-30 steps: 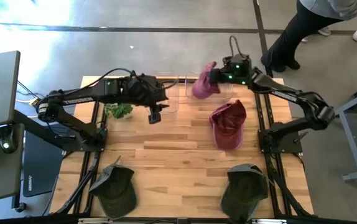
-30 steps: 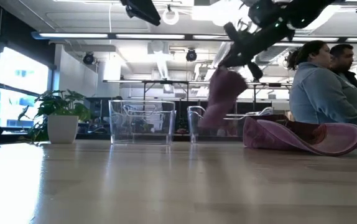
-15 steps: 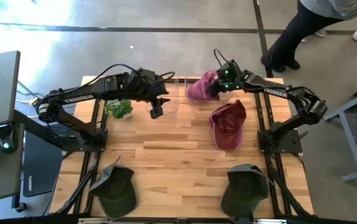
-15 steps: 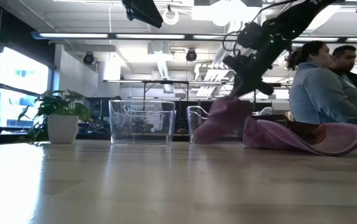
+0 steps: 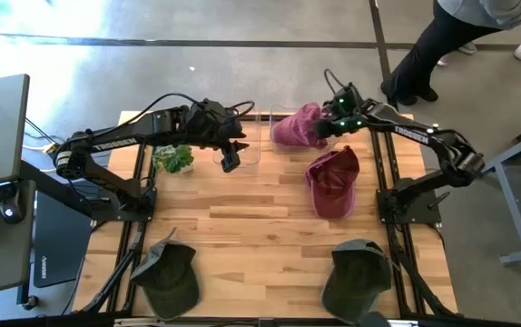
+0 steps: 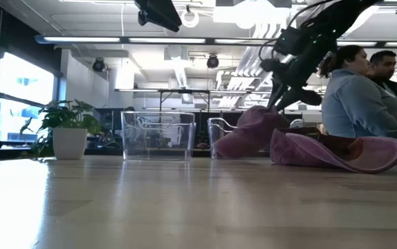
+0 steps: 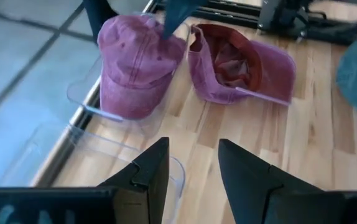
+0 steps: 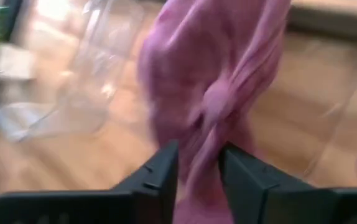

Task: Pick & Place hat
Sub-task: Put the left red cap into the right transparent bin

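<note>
A pink hat [image 5: 295, 127] lies slumped in the right clear bin [image 5: 276, 145] at the table's far edge, and part of it leans over the bin's wall [image 6: 247, 135]. My right gripper [image 8: 198, 168] slants down over it, open, with a bunched fold of the hat [image 8: 209, 81] between its fingers. A second pink hat [image 5: 333, 180] lies on the table nearer the front, its hollow side up. My left gripper [image 7: 194, 165] hovers open over the left clear bin [image 6: 158, 135], holding nothing. My right gripper's open fingers [image 8: 163, 171] stand on either side of a bunched fold of the pink hat [image 8: 202, 149], slanting down from the table's right. I cannot tell whether they touch the cloth. The hat rests in the bin, not lifted.
Two green hats [image 5: 170, 272] [image 5: 358, 272] lie near the table's front edge. A small potted plant [image 5: 174, 160] stands at the far left. The middle of the wooden tabletop [image 5: 251, 218] is bare. People [image 6: 361, 104] stand beyond the far right corner.
My right gripper has come down and tipped more steeply over the right bin. The pink hat, which hung below it above the bin, has sunk and now lies slumped in the bin.
</note>
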`<action>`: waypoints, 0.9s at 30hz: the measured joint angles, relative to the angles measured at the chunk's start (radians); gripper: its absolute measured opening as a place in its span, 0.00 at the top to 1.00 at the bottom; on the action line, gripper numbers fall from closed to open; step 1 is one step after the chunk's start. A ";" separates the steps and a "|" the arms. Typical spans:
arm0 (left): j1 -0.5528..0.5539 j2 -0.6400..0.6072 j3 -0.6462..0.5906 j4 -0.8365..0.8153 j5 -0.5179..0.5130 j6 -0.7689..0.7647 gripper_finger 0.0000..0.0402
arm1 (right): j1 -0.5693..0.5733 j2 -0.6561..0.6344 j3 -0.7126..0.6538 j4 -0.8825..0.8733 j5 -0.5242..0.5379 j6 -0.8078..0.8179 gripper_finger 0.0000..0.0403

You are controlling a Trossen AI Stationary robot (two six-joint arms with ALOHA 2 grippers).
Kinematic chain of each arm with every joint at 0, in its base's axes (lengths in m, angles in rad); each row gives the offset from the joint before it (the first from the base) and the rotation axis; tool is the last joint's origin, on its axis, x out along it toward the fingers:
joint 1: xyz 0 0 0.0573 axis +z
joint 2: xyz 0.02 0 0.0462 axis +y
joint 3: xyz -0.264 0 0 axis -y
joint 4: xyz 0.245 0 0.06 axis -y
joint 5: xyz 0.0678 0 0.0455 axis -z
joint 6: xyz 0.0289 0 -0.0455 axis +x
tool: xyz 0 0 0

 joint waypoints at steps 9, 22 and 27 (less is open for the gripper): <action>0.088 0.022 0.003 -0.050 0.177 -0.078 0.67 | -0.076 -0.035 0.132 0.041 -0.248 -0.032 0.64; 0.089 0.081 0.002 -0.015 0.134 -0.072 0.67 | -0.127 0.351 0.563 -0.072 -0.074 -0.352 0.96; 0.089 0.081 0.002 0.042 0.084 -0.134 0.67 | -0.138 0.520 0.674 -0.182 0.021 -0.483 0.99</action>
